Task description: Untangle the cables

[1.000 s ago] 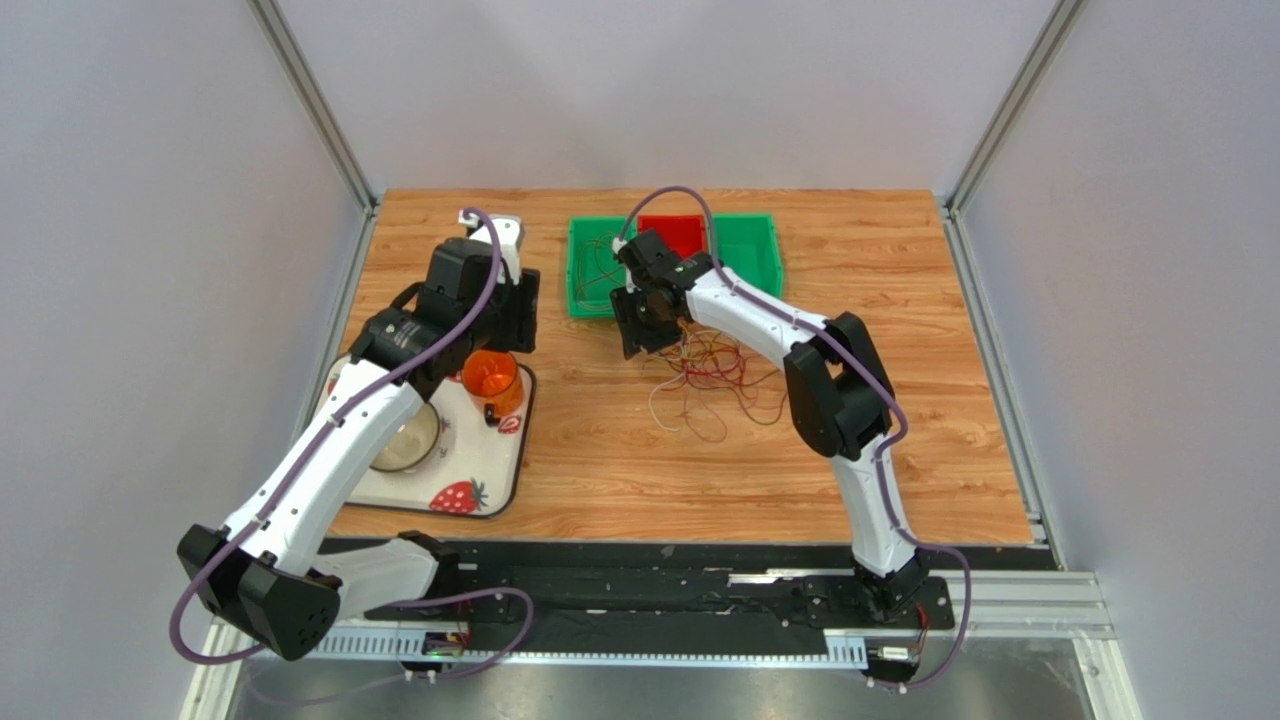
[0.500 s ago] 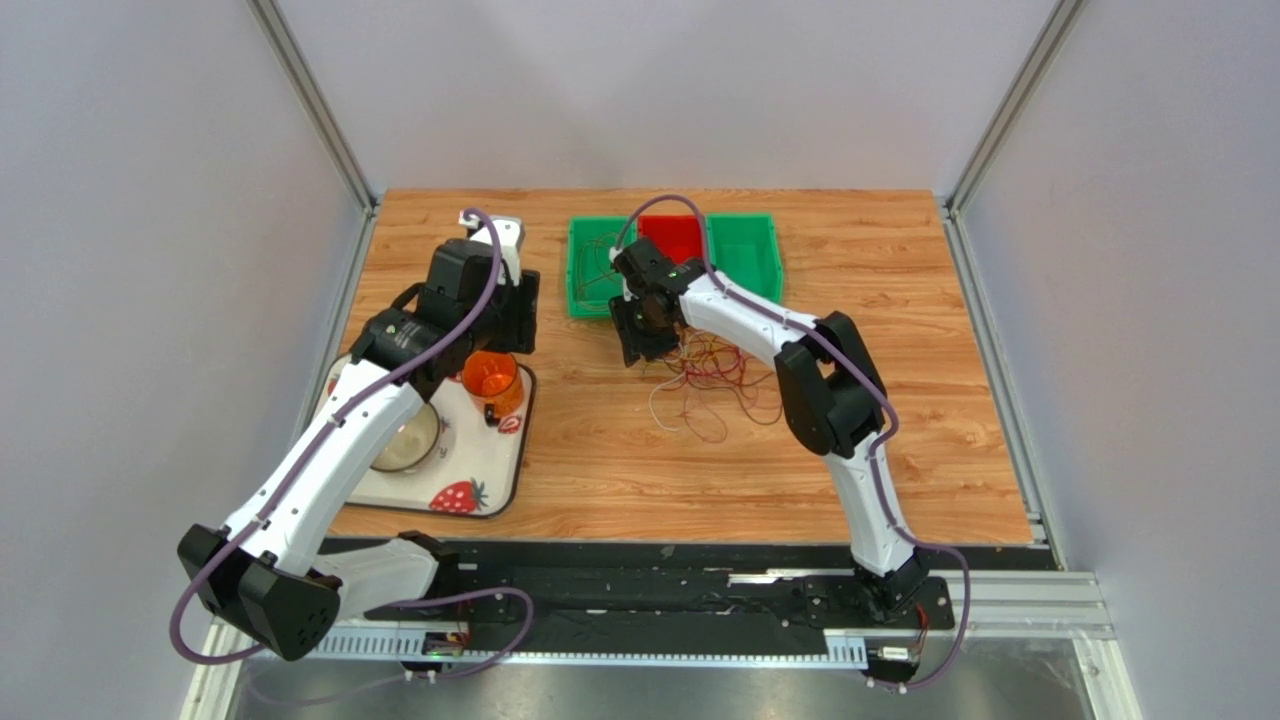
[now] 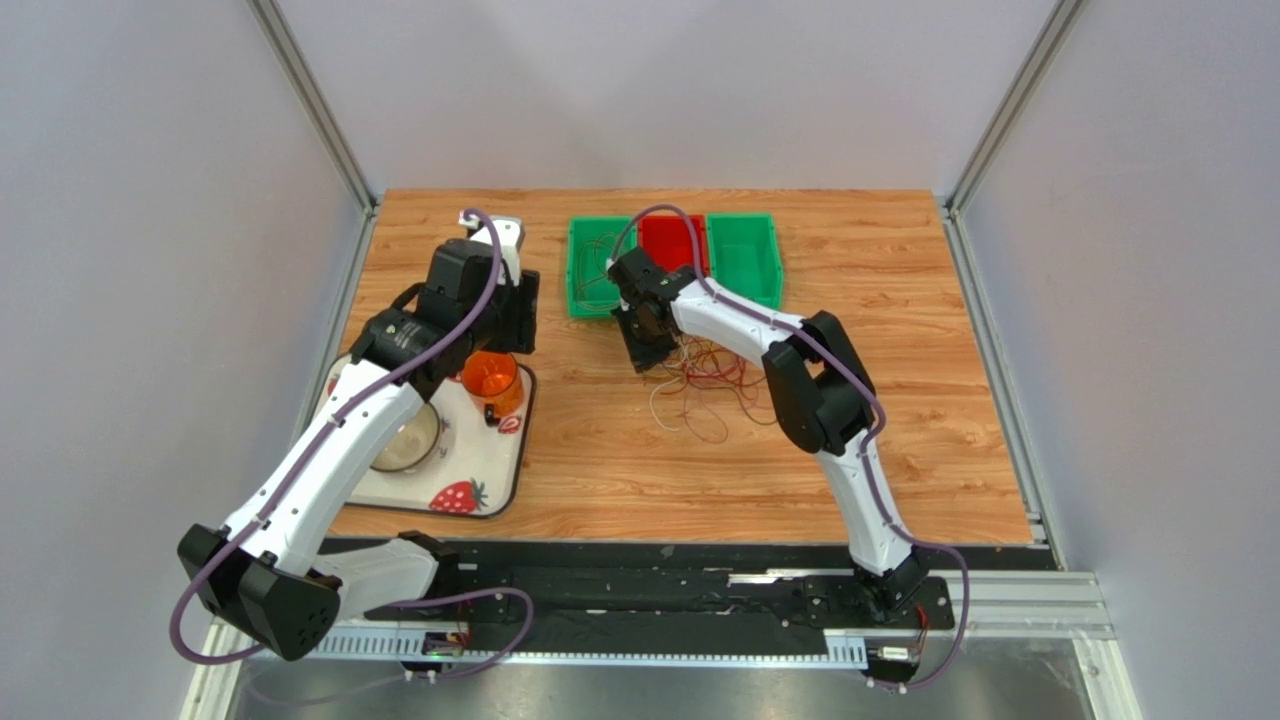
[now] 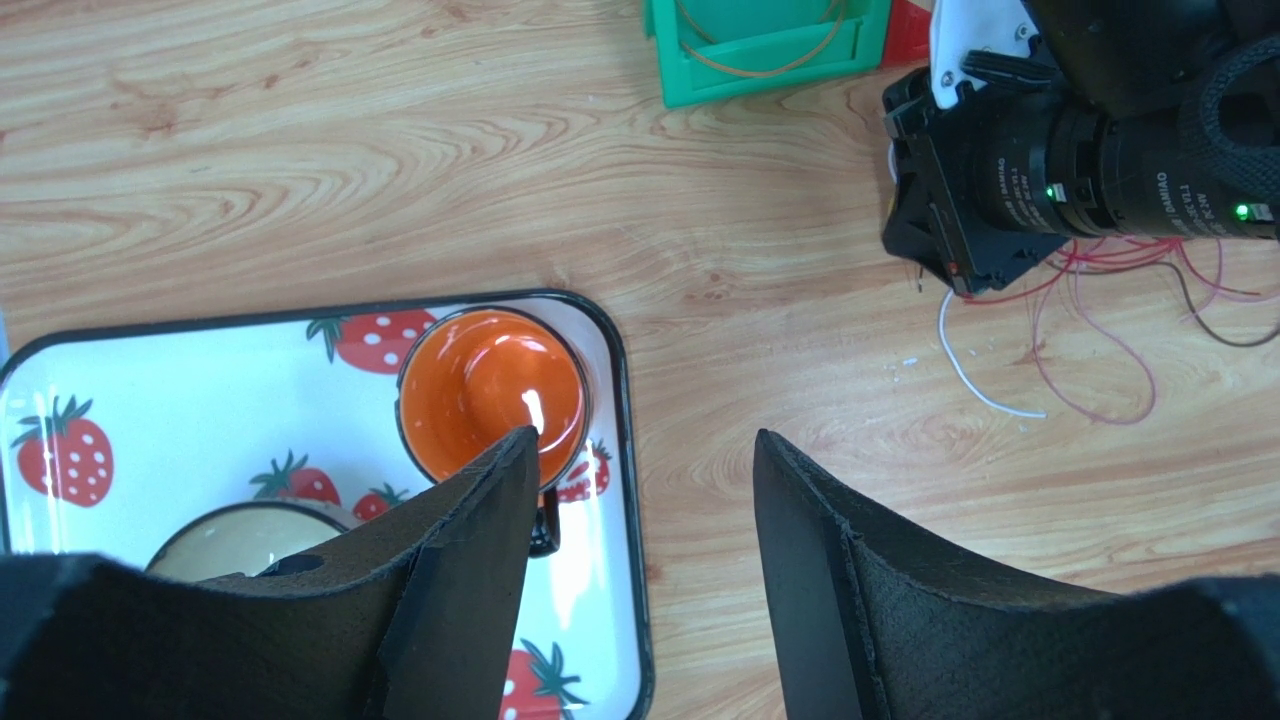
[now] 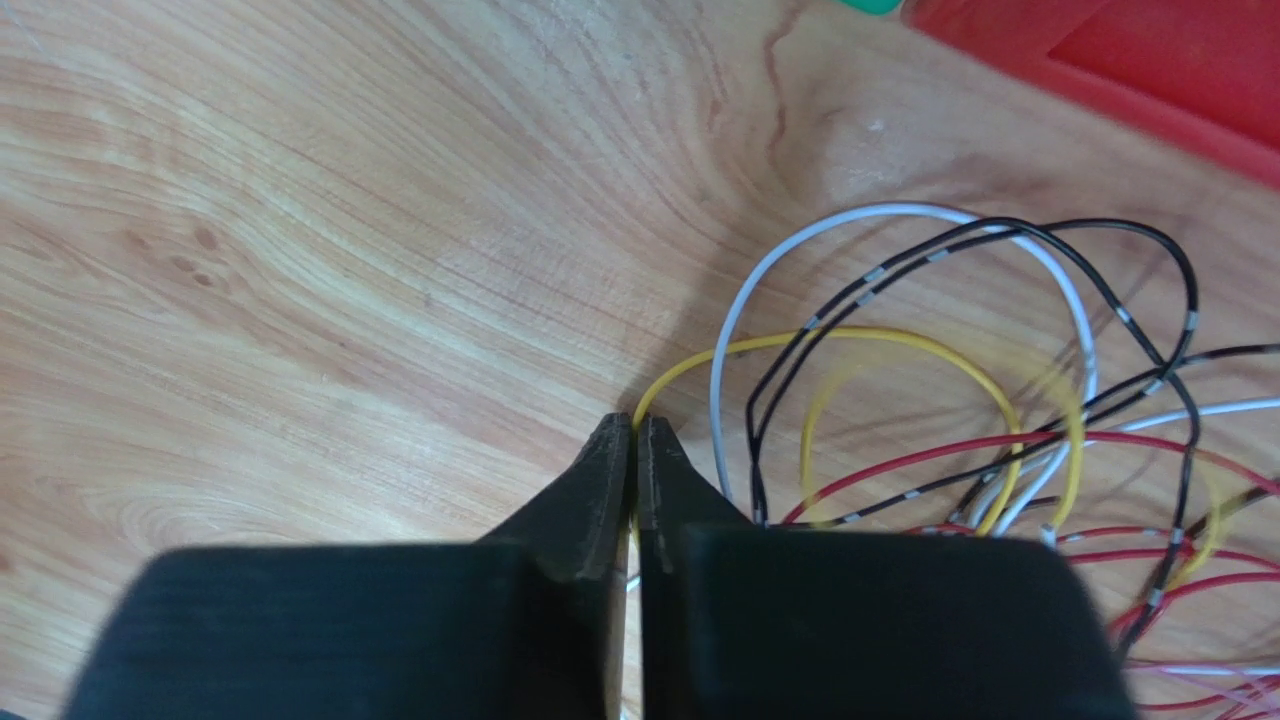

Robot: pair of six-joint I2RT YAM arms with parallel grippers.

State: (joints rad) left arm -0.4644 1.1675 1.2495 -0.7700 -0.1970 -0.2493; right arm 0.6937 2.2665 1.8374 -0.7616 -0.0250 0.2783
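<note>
The cables [image 3: 703, 375] lie in a loose tangle of red, yellow, white and black-striped wires on the wooden table, just in front of the bins. My right gripper [image 3: 649, 333] is down at the tangle's left edge. In the right wrist view its jaws [image 5: 633, 425] are pressed together on a yellow cable [image 5: 872, 332] that loops out to the right among the white and red wires. My left gripper [image 4: 643, 438] hangs open over the right rim of the tray, with nothing between its fingers. From there I see red cables [image 4: 1112, 300] and a white one [image 4: 977, 375].
A green bin [image 3: 598, 270] holding a few wires, a red bin [image 3: 672, 237] and another green bin [image 3: 747, 255] stand at the back. A strawberry-print tray [image 3: 496, 480] on the left carries an orange cup [image 3: 492, 378] and a bowl [image 3: 409, 435].
My right gripper has moved down at the tangle's edge and has gone from open to shut on the yellow cable. The left arm has not moved.
</note>
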